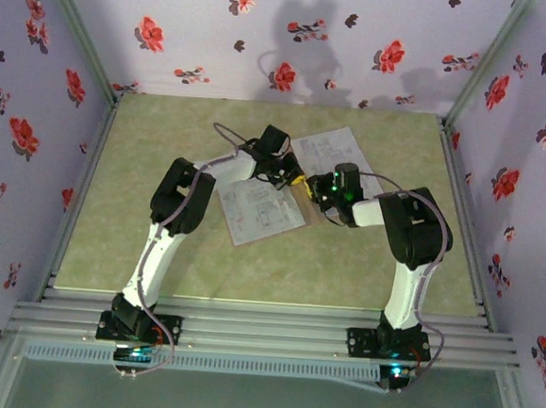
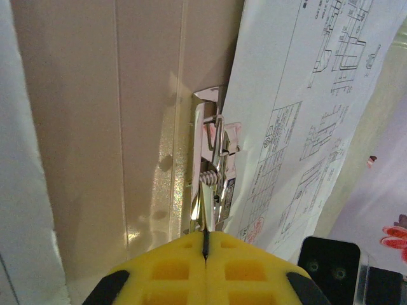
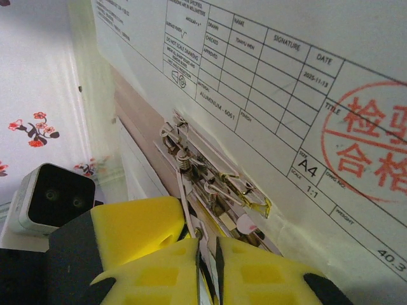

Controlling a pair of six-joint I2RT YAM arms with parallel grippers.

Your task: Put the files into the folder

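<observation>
The folder (image 2: 95,127) lies open, its tan inside showing in the left wrist view, with a metal spring clip (image 2: 213,146) along its spine. White printed files rest on either side of the spine, one sheet (image 1: 258,208) on the left and another (image 1: 339,151) on the right. My left gripper (image 2: 205,244) is shut, its yellow pads pinching the thin lever of the clip. From the opposite side my right gripper (image 3: 206,254) is at the same clip (image 3: 210,178), its pads a narrow slit apart with a thin metal tab loose between them. The A4 drawing sheet (image 3: 286,76) lies against the clip.
Both arms meet over the middle of the green table mat (image 1: 143,175). Floral walls (image 1: 35,100) close in the left, back and right sides. Aluminium rails (image 1: 263,331) run along the near edge. The left wrist's camera (image 3: 54,197) sits close to my right fingers.
</observation>
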